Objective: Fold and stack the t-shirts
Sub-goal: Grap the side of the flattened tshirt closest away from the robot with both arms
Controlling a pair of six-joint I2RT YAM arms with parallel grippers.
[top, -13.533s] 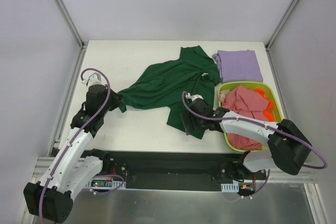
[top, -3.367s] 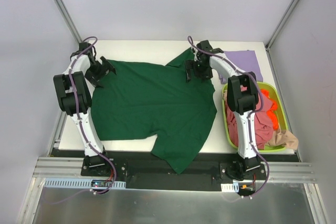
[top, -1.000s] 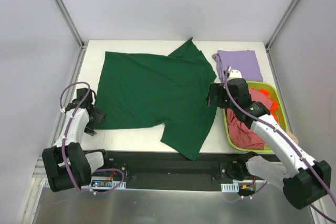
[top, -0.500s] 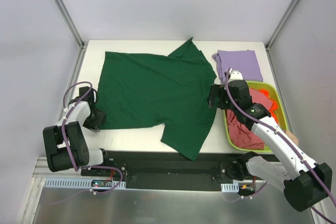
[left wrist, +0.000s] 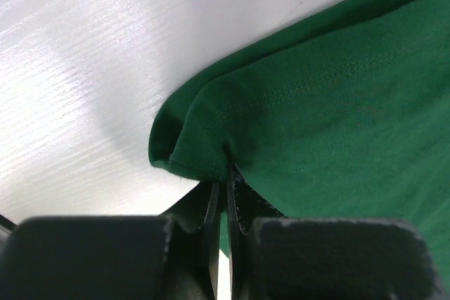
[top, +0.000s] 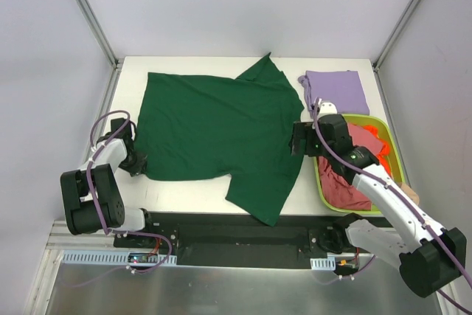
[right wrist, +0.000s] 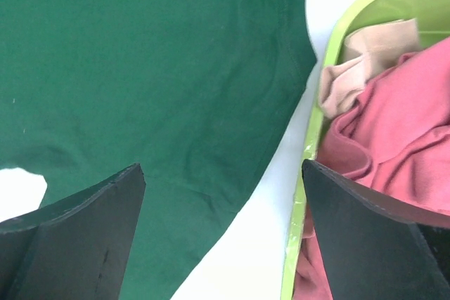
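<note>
The dark green t-shirt (top: 221,130) lies spread nearly flat on the counter (top: 192,191), its side edge just beside the long rim of the lime-green basket (top: 316,182). One sleeve points away past the basket's far end, and the other part hangs toward the near counter edge. It is judged to be laid out this way so that clean folds can follow. The left gripper (left wrist: 226,173) is closed tight on the near hem corner, the corner farthest from the basket. The left wrist view shows the cloth bunched into a small ridge between the fingers. This pinch appears intended to keep tension across the shirt or to lift the corner for a fold. The right gripper (right wrist: 219,170) is spread wide and holds nothing. It hovers over the shirt edge nearest the basket, apparently positioned to take the opposite side. The lilac-purple t-shirt (top: 338,91) lies folded just beyond the basket's far end. The pinkish-red t-shirt (right wrist: 394,117) and the beige t-shirt (right wrist: 362,50) lie crumpled inside the basket, not yet folded.
</note>
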